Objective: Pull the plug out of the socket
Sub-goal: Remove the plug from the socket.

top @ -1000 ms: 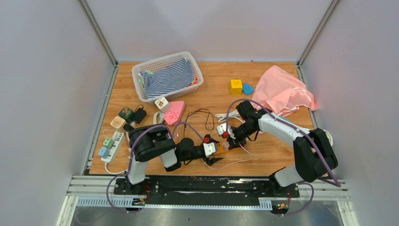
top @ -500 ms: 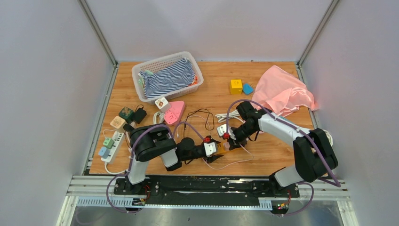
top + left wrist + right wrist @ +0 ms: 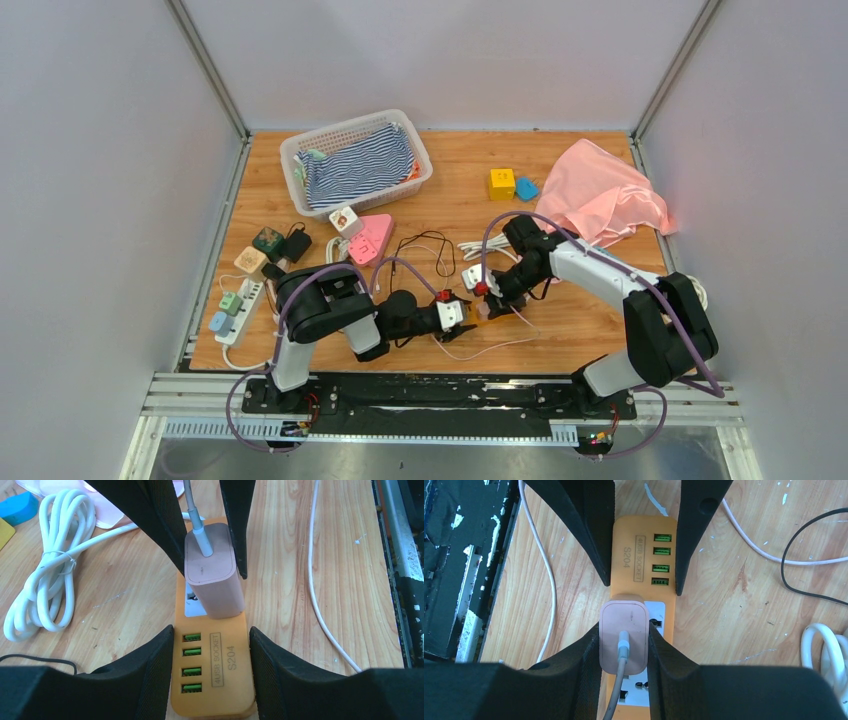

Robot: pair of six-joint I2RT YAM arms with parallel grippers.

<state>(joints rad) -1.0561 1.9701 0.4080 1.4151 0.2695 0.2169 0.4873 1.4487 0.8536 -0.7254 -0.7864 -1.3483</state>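
My left gripper had just narrowed from a wider stance onto the orange socket strip. Its fingers now pressed against both long sides, level with the USB ports. My right gripper stayed clamped on the pink plug, which still sat upright in the strip's outlet on the wooden table. The plug's cable ran up between my fingers. With the strip pinned, I judged it would not lift, so a straight pull on the plug could follow.
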